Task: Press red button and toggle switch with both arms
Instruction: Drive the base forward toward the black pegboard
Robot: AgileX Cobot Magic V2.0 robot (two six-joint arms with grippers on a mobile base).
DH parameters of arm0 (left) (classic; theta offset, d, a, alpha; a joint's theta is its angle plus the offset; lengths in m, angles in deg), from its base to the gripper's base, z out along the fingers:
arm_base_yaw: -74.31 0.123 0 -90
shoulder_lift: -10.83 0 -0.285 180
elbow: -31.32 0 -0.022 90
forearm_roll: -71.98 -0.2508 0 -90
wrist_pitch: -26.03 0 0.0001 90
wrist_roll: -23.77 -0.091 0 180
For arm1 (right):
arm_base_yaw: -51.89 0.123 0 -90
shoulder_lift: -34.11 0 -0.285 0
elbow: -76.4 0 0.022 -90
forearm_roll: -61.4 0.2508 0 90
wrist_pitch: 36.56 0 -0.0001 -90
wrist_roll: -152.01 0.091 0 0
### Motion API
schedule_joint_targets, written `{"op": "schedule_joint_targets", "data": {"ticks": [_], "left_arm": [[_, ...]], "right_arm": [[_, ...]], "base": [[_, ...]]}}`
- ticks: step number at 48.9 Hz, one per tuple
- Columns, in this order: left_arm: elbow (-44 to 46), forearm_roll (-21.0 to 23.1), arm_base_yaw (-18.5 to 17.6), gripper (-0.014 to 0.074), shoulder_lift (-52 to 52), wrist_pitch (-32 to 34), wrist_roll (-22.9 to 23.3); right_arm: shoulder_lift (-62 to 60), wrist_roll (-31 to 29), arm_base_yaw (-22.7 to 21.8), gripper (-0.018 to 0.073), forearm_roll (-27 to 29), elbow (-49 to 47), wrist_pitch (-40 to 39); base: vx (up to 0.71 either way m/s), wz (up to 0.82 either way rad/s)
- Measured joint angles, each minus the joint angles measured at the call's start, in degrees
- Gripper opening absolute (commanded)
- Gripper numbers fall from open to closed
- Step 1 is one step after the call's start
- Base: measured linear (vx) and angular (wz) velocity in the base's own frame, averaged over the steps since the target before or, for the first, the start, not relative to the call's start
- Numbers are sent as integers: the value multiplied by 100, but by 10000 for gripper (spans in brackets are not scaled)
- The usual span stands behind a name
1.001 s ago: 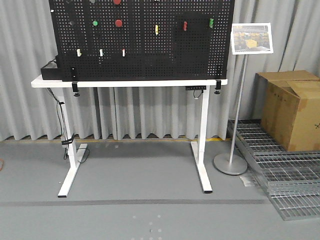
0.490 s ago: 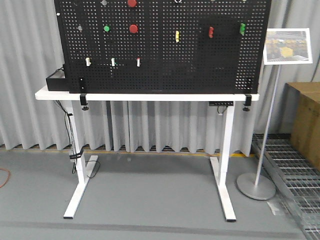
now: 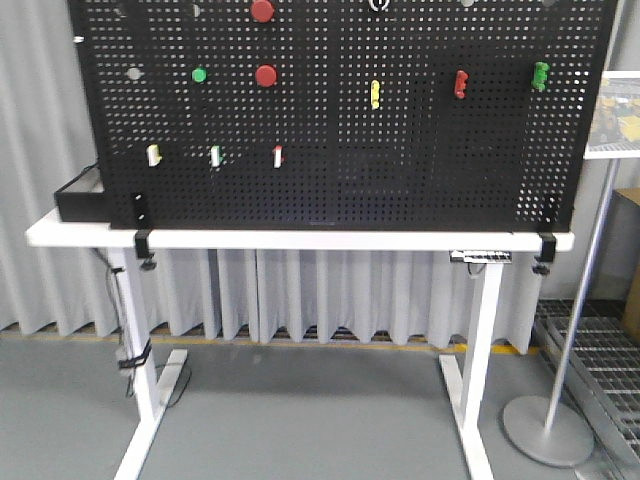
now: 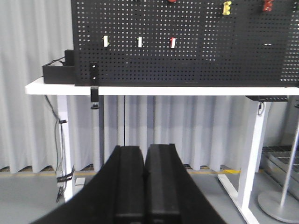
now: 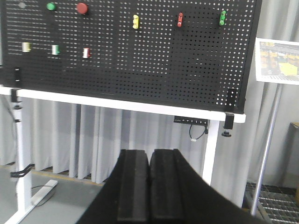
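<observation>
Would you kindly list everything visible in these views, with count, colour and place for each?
White metal-legged table: one, white, before grey curtains.
Black perforated pegboard: one, black, upright on the table.
Round red push buttons: two, red, board's upper left, one above the other.
Round green button: one, green, left of the lower red one.
Small round black switch with a silver-white ring: one, black, board's top edge, partly cropped.
Upright plastic tabs: three, yellow, red, green, board's upper right.
Small rocker switches: three, whitish, row at board's lower left.
Black box: one, black, table's left end.
Sign stand: one, grey, floor at right.
Left tool: one, black, shut, empty.
Right tool: one, black, shut, empty.
</observation>
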Motion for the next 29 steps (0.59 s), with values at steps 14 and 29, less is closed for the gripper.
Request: {"op": "schedule_joint_targets", "data": {"ticks": [14, 29], "left_arm": [[0, 0, 0, 2, 0, 0, 0], [0, 0, 0, 2, 0, 0, 0]], "right_arm": [[0, 0, 0, -3, 0, 0, 0], [0, 0, 0, -3, 0, 0, 0]], "base": [[51, -7], [48, -2]]}}
